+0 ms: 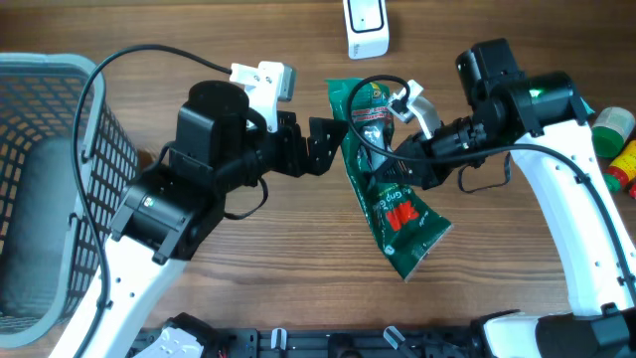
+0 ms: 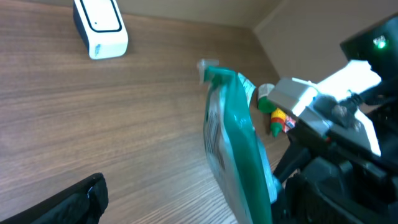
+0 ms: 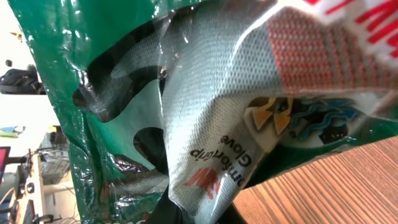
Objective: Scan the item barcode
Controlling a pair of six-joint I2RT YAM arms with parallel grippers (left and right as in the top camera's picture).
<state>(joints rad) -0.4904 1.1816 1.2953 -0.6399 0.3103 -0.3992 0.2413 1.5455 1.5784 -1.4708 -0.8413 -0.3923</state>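
The item is a green plastic package of gloves [image 1: 393,189] with red print, hanging above the table's middle. My right gripper [image 1: 409,157] is shut on its middle. In the right wrist view the package [image 3: 205,106] fills the frame, pinched at the bottom by my right gripper [image 3: 186,211]. My left gripper [image 1: 333,144] stands open just left of the package's upper edge. In the left wrist view the package [image 2: 239,143] stands edge-on between the wide jaws of my left gripper [image 2: 196,202]. I cannot make out a barcode. A white scanner [image 1: 366,28] [image 2: 99,28] stands at the back.
A grey mesh basket [image 1: 40,179] takes up the left side of the table. Small bottles [image 1: 614,134] [image 2: 273,115] stand at the right edge. Cables loop over both arms near the package.
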